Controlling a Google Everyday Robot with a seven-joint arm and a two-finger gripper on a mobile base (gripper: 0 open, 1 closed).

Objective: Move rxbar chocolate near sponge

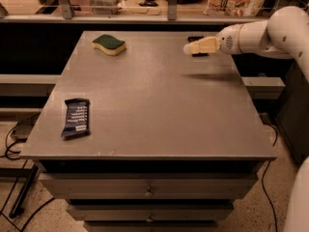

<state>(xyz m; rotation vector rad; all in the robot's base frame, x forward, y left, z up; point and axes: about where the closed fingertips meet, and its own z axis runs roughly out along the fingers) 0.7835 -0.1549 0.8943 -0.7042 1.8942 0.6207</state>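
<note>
gripper (195,46) low over rxbar chocolate (195,38) near tabletop (159,105) far edge, likely lining up grasp; open or closed, cannot tell; sponge (109,44) well apart along same edge; carry across not yet done

Table (145,105): matt grey, smooth. Sponge (109,44): rough green top, yellow foam. Bar wrapper (76,117): glossy film. Gripper (192,47), over table's far right: smooth cream plastic.
</note>
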